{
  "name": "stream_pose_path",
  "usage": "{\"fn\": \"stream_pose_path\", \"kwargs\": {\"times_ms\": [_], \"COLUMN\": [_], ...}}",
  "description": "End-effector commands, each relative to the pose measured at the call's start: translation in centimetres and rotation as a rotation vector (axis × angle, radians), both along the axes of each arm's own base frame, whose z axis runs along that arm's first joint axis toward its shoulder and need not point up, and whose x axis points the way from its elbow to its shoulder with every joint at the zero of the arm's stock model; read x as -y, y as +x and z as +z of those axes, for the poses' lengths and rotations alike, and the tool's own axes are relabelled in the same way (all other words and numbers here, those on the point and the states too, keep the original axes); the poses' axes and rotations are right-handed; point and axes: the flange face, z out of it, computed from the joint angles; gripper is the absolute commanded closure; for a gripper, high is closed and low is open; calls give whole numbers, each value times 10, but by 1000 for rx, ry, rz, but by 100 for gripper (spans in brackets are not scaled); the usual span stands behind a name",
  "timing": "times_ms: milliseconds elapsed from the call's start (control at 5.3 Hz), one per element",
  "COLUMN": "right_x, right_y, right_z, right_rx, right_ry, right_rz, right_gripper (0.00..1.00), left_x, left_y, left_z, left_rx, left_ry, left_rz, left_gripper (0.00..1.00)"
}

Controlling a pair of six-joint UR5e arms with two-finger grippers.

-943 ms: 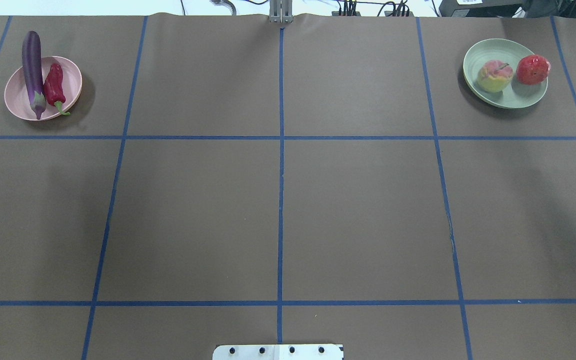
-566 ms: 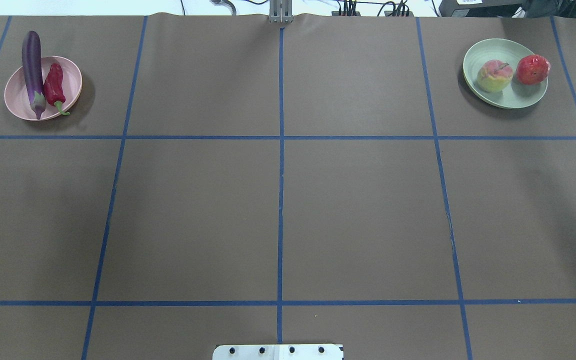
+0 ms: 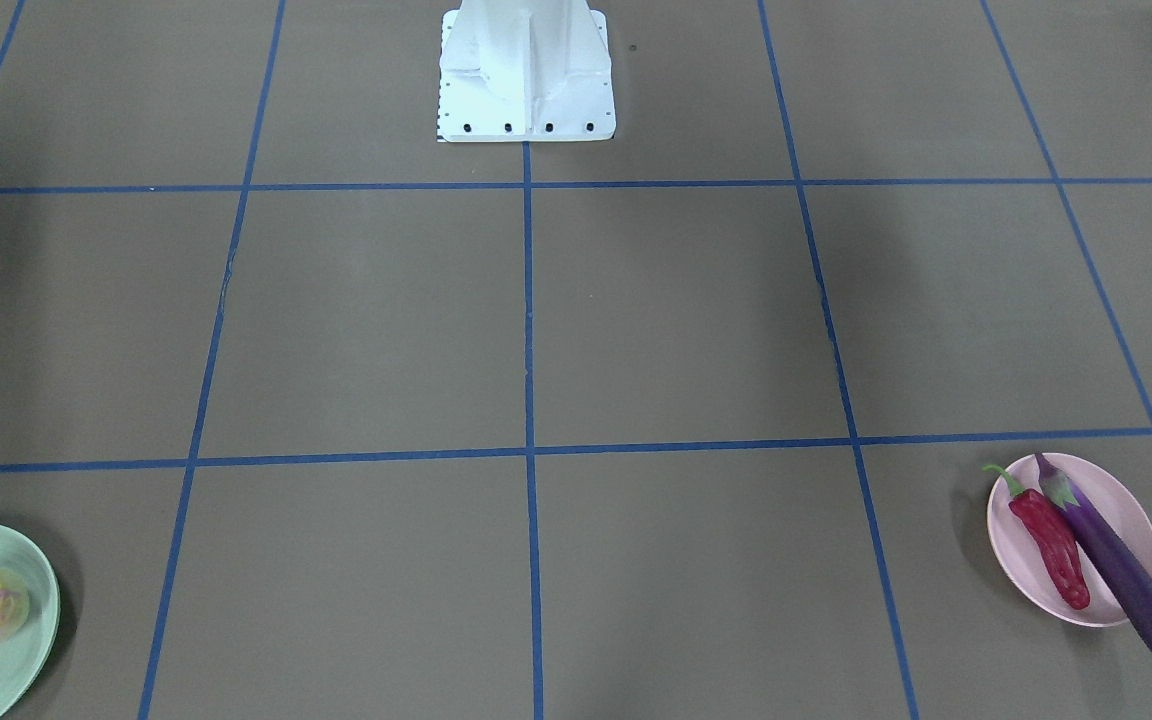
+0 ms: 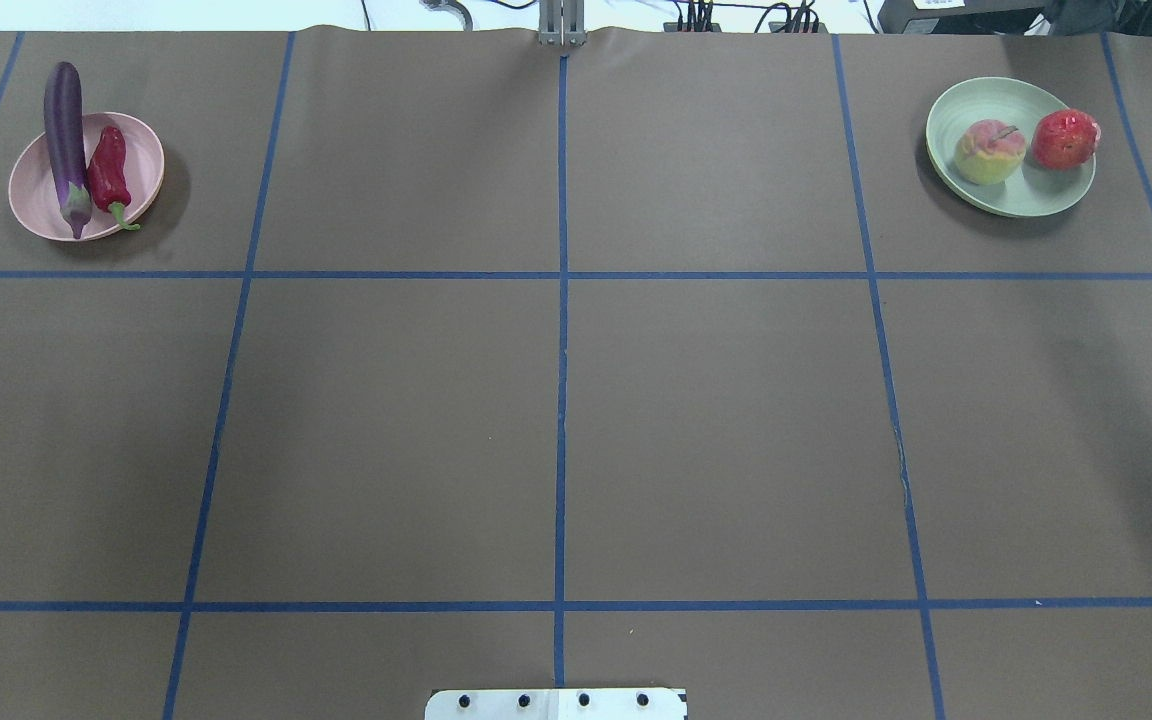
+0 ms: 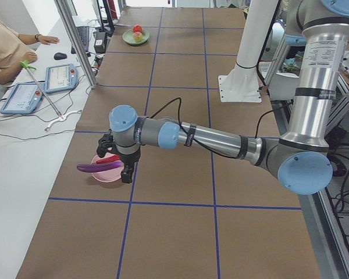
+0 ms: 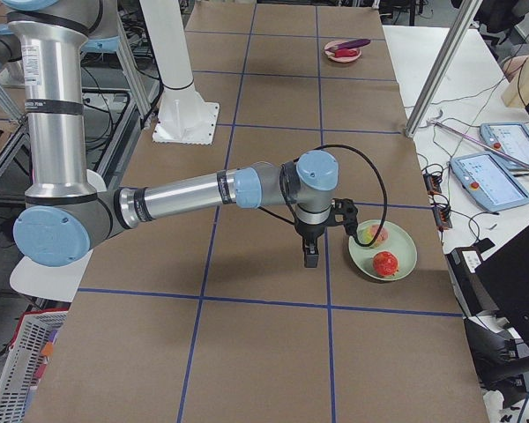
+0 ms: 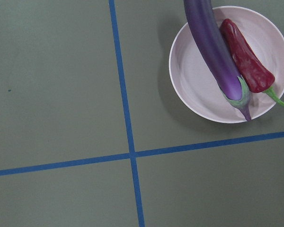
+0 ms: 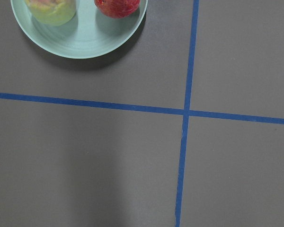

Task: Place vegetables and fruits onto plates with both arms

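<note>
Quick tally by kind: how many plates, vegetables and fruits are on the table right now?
Plates: 2 (pink plate, green plate)
Vegetables: 2 (eggplant, chili)
Fruits: 2 (peach, pomegranate)
Total: 6

The eggplant [image 7: 213, 47] and chili [image 7: 244, 56] shine like smooth glossy plastic, the pink plate [image 7: 189, 87] and green plate [image 8: 85, 42] look matt, the tabletop [image 4: 386, 430] wears dull brown paper crossed by blue tape [image 4: 561, 400], and the left arm [image 5: 215, 138] and right arm [image 6: 185, 196] are satin silver metal.

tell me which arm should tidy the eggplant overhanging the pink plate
Left. The left end effector hangs beside the pink plate holding the eggplant; the right end effector is far off by the green plate.
</note>
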Motion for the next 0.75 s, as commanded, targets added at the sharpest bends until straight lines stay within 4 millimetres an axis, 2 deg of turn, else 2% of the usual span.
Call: {"fn": "stream_pose_path", "kwargs": {"times_ms": [0, 189, 566], "right_x": [11, 14, 15], "right_y": [-2, -3, -4], "right_z": [10, 8, 8], "right_rx": [5, 7, 10], "right_ry": [-24, -21, -16], "right_rz": [1, 2, 0], "right_gripper": [0, 0, 0], "left_x": [-24, -32, -33], "left_y": [-3, -3, -4], "left_z": [-2, 4, -2], "left_rx": [-12, -14, -15], "left_ry": [-4, -9, 6], "left_rz": [-10, -8, -8], "left_gripper": [0, 0, 0]}}
